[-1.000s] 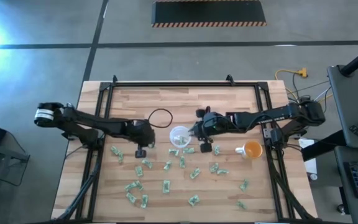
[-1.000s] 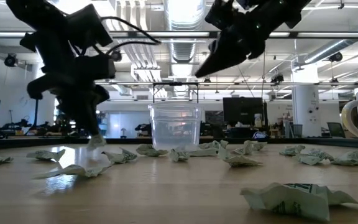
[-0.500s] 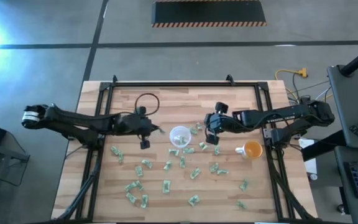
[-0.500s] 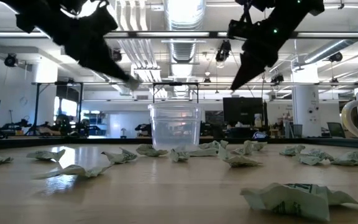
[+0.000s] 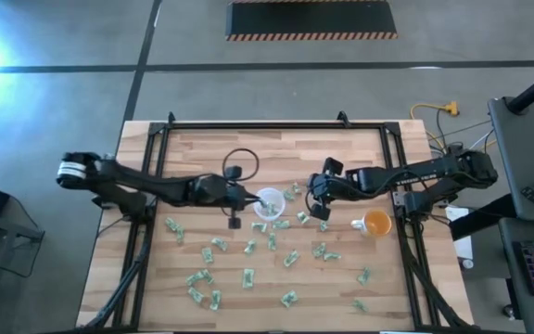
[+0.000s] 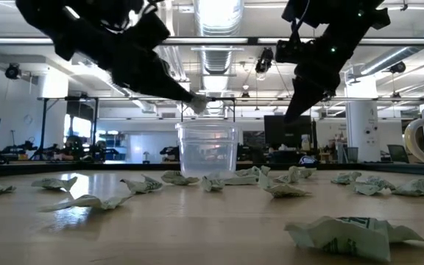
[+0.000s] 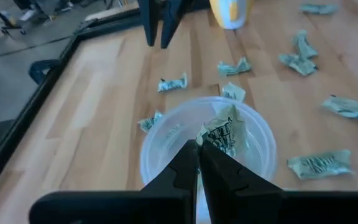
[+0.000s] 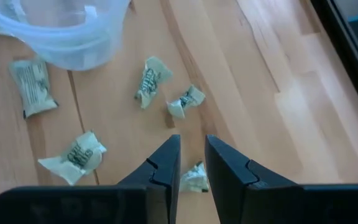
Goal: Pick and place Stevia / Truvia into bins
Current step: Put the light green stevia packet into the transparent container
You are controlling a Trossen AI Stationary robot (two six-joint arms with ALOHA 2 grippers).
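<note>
Green-white packet (image 7: 221, 132): clenched in my left tool (image 7: 197, 147), poised over cup (image 7: 160, 146) for dropping in. Right tool (image 8: 191, 155): slightly parted, empty, above loose packets (image 8: 150, 79) beside cup.

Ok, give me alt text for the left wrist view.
The left hand, shut on a green-and-white sweetener packet, holds it over the translucent cup. Other packets lie scattered on the wooden table, with an orange cup beyond.
</note>
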